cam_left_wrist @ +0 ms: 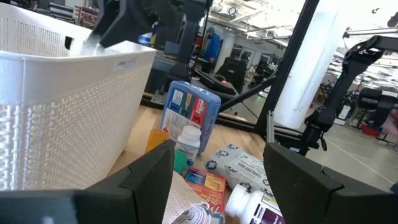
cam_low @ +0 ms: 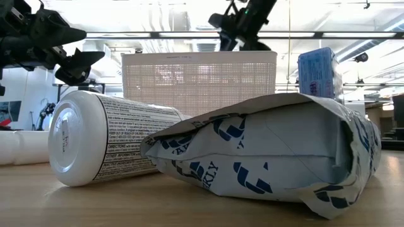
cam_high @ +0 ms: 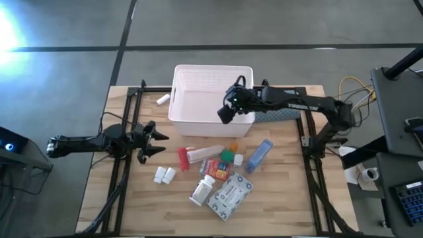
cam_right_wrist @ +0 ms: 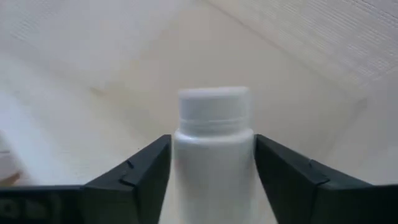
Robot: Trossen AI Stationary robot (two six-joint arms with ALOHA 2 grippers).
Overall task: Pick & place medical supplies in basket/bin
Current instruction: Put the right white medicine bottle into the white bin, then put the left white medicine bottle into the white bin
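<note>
The white latticed basket point(cam_high: 198, 92) stands at the table's far middle. My right gripper point(cam_high: 227, 112) hangs over the basket's near right part, shut on a white pill bottle point(cam_right_wrist: 214, 162). Before the basket lie the supplies: beige rolled bandage, separate red roll, red-orange box point(cam_high: 216, 169), blue-white box point(cam_high: 259, 155), grey-white packet point(cam_high: 230, 196), a larger white bottle point(cam_high: 202, 190) on its side, two small white bottles point(cam_high: 164, 174), and green point(cam_high: 227, 157) and orange point(cam_high: 232, 145) bits. My left gripper point(cam_high: 155, 140) is open, just left of the red roll, touching nothing. My right gripper pinches the white pill bottle by its body point(cam_right_wrist: 214, 180), below the cap point(cam_right_wrist: 213, 102), one finger point(cam_right_wrist: 146, 168) on each side. The cap end sticks out past the fingertips. The bottle is lifted clear over the basket's inside point(cam_right_wrist: 93, 56).
A small white item point(cam_high: 162, 99) lies left of the basket. A teal pad point(cam_high: 281, 114) shows under my right arm, right of the basket. Black frame rails point(cam_high: 129, 125) run along both table sides. Bare wood lies at the near left point(cam_high: 125, 205) and near right.
</note>
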